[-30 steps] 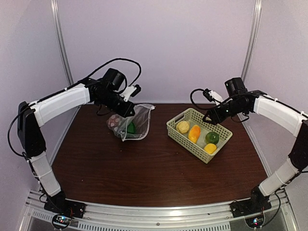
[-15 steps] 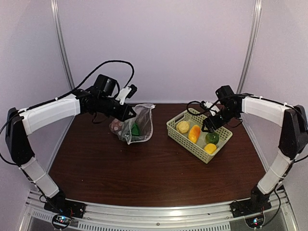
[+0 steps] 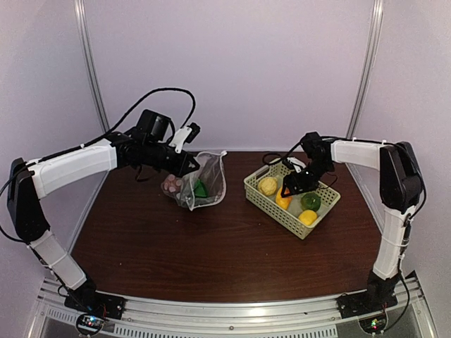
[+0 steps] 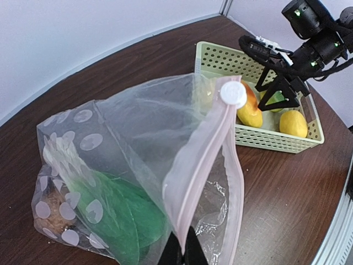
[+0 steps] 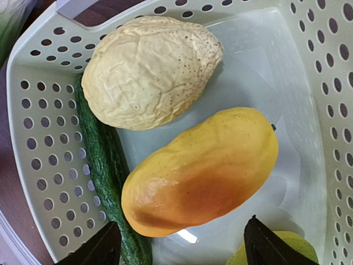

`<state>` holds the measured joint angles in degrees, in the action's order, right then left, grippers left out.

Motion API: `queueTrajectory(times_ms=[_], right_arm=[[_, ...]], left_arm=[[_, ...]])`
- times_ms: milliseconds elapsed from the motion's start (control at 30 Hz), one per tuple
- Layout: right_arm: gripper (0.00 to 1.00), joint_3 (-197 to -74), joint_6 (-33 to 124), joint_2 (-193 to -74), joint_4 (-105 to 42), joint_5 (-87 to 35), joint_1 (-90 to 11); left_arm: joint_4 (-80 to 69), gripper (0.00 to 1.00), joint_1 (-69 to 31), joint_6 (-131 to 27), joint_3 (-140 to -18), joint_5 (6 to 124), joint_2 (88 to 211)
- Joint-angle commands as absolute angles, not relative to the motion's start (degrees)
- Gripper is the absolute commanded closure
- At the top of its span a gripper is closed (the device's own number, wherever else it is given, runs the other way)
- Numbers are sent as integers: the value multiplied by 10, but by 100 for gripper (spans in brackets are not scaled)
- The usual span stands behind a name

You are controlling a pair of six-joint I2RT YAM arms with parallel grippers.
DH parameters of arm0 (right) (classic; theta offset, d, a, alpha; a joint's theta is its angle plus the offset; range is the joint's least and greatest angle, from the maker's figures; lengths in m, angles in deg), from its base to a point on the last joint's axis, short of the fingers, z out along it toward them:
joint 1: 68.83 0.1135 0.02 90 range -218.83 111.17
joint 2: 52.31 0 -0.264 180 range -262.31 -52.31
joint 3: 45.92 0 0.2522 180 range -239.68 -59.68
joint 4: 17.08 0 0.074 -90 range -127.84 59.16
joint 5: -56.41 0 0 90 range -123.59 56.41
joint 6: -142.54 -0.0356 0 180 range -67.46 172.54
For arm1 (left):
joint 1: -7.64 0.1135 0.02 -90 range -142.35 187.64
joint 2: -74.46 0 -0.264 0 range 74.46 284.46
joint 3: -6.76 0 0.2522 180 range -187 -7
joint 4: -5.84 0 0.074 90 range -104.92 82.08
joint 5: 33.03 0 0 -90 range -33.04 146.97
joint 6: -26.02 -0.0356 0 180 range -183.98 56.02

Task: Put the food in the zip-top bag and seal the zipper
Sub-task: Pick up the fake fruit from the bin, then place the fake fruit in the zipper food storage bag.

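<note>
The clear dotted zip-top bag [image 3: 201,182] stands on the table at the back left, mouth open, with a green leafy piece [image 4: 129,215] and a brown piece [image 4: 52,210] inside. My left gripper [image 4: 183,253] is shut on the pale pink zipper strip [image 4: 204,160], whose white slider [image 4: 231,94] sits at the far end. My right gripper [image 5: 182,243] is open inside the pale green basket [image 3: 264,201], fingertips straddling the near end of an orange-yellow mango [image 5: 201,171]. A pale wrinkled yellow fruit [image 5: 149,69], a dark green cucumber [image 5: 107,171], a dark green fruit [image 3: 310,201] and a lemon [image 3: 307,217] also lie in the basket.
The basket's perforated walls [image 5: 38,160] close in around my right fingers. Brown table top [image 3: 225,253] stretches in front of bag and basket. Grey enclosure walls and metal posts [image 3: 91,63] stand behind.
My right gripper has come down from above the basket's back edge into the basket, over the mango. My left arm has shifted the bag's mouth slightly and still holds it.
</note>
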<state>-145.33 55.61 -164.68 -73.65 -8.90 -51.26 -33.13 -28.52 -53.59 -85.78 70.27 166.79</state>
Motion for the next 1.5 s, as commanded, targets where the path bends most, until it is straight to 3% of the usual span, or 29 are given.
queueTrajectory(times_ms=[0, 633, 733, 1000, 1200, 1467], right_arm=[[25, -1470, 526, -1670, -749, -46, -518], [26, -1560, 481, -1772, -736, 15, -532], [32, -1558, 484, -1765, -732, 8, -532], [55, -1507, 494, -1686, -713, -64, -533], [60, -1468, 517, -1583, -705, -83, -532], [64, -1488, 615, -1475, -693, -4, -466]], left_arm=[[-301, 100, -285, -531, -857, 719, 1660], [-298, 100, -286, -534, -852, 710, 1664], [-298, 100, -286, -534, -851, 708, 1664], [-298, 100, -286, -535, -851, 709, 1666], [-298, 100, -286, -534, -852, 713, 1665], [-294, 100, -286, -527, -852, 726, 1667]])
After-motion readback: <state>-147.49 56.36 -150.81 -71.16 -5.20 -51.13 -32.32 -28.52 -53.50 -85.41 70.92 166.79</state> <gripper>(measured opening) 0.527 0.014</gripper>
